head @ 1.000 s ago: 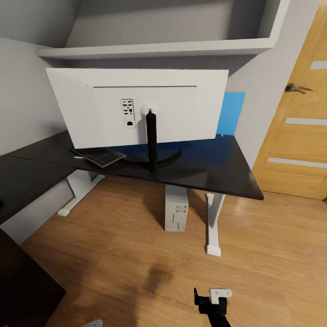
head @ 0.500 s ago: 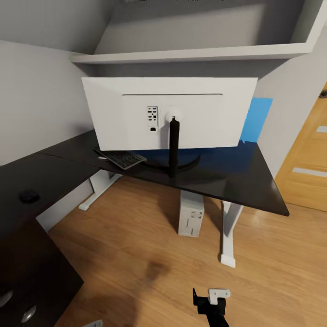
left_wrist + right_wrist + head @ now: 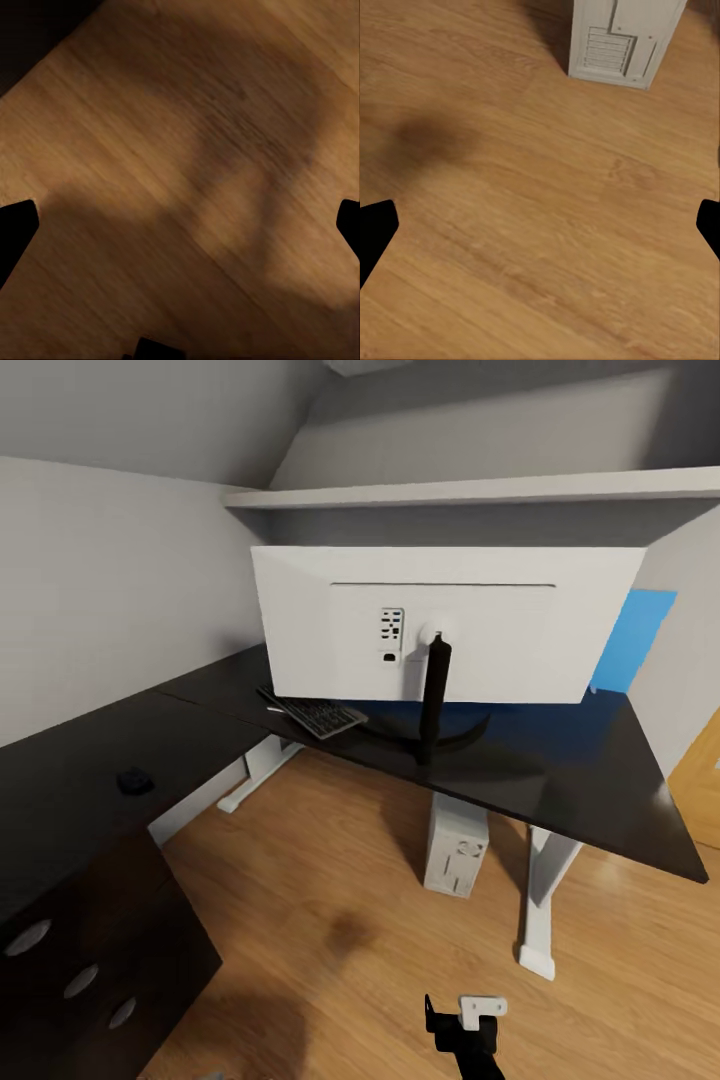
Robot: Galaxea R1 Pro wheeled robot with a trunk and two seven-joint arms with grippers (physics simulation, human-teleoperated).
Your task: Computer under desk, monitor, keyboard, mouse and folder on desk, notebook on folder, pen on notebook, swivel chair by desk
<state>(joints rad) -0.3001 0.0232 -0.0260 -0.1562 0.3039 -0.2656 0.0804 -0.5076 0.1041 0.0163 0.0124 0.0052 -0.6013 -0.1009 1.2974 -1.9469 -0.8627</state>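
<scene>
The monitor (image 3: 450, 625) stands on the black desk (image 3: 590, 760) with its white back toward me. The keyboard (image 3: 312, 712) lies beside the monitor's stand. A small black mouse (image 3: 134, 781) sits apart on the desk's near wing. Under the desk stands the white computer (image 3: 458, 850), whose tower (image 3: 622, 37) also appears in the right wrist view. A bright blue panel (image 3: 632, 640) stands upright against the wall behind the monitor. My right gripper (image 3: 465, 1015) hangs low over the floor, open (image 3: 540, 229) and empty. My left gripper (image 3: 180, 225) is open over bare floor. The swivel chair, notebook and pen are out of view.
The desk's black drawer unit (image 3: 90, 970) with round silver knobs stands close at my left. White desk legs (image 3: 540, 920) rest on the wooden floor (image 3: 330, 900). A shelf (image 3: 480, 490) runs above the monitor. A strip of a wooden door (image 3: 700, 780) is at the right edge.
The camera has turned left, so the whole picture has shifted right. The drawer unit and the mouse have come into view and the door has mostly left. Nothing on the desk has moved.
</scene>
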